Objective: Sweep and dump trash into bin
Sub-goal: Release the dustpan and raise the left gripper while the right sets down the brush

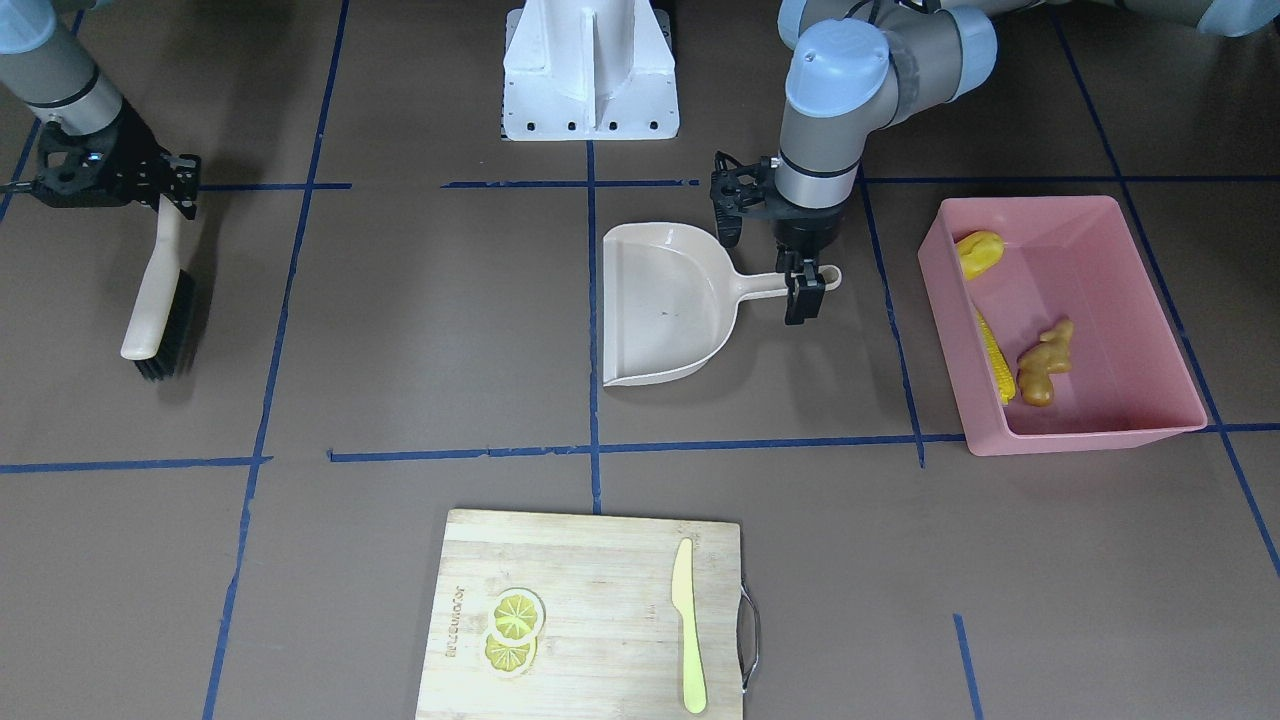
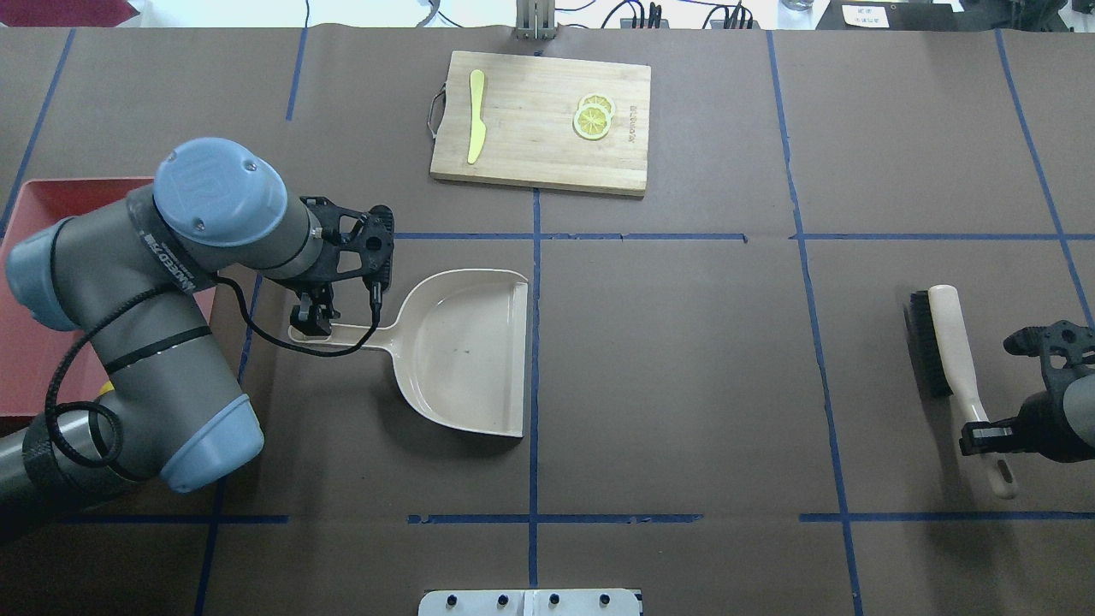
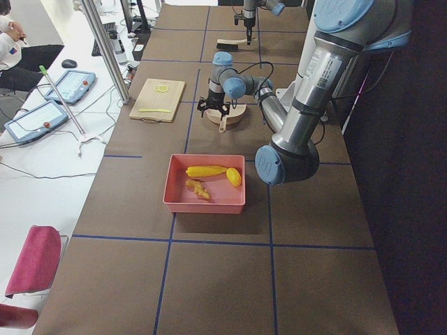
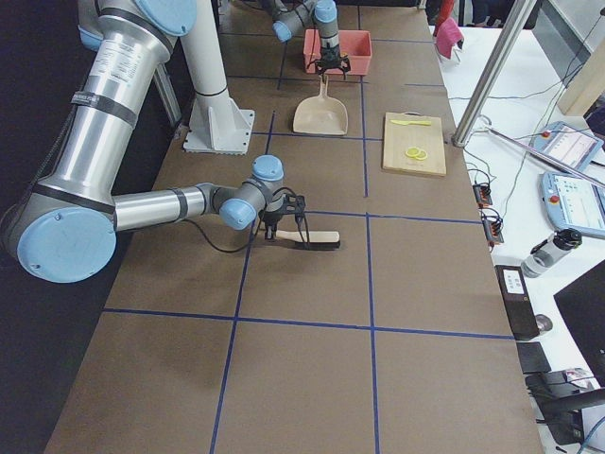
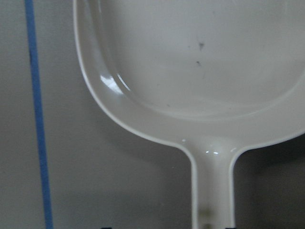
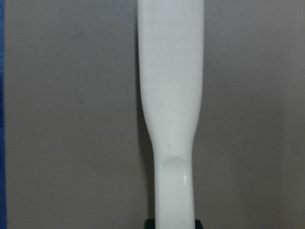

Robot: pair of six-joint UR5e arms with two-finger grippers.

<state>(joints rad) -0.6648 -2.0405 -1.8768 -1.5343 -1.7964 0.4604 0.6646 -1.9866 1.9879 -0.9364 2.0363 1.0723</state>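
Observation:
The pink bin (image 1: 1090, 432) stands at the table's end on my left side and also shows in the overhead view (image 2: 43, 282). In it lie the corn cob (image 1: 996, 356), the yellow potato-like piece (image 1: 978, 252) and the ginger root (image 1: 1045, 362). The beige dustpan (image 1: 665, 305) lies flat on the table, empty, beside the bin. My left gripper (image 1: 806, 287) is open above the dustpan's handle (image 2: 342, 336). My right gripper (image 1: 170, 200) is shut on the handle of a beige brush (image 1: 160, 320), which lies low over the table at my right end (image 2: 941, 342).
A wooden cutting board (image 1: 590, 610) with lemon slices (image 1: 515, 630) and a yellow-green knife (image 1: 687, 625) lies at the table's far edge. The robot's white base (image 1: 590, 70) stands behind the dustpan. Blue tape lines mark the brown table.

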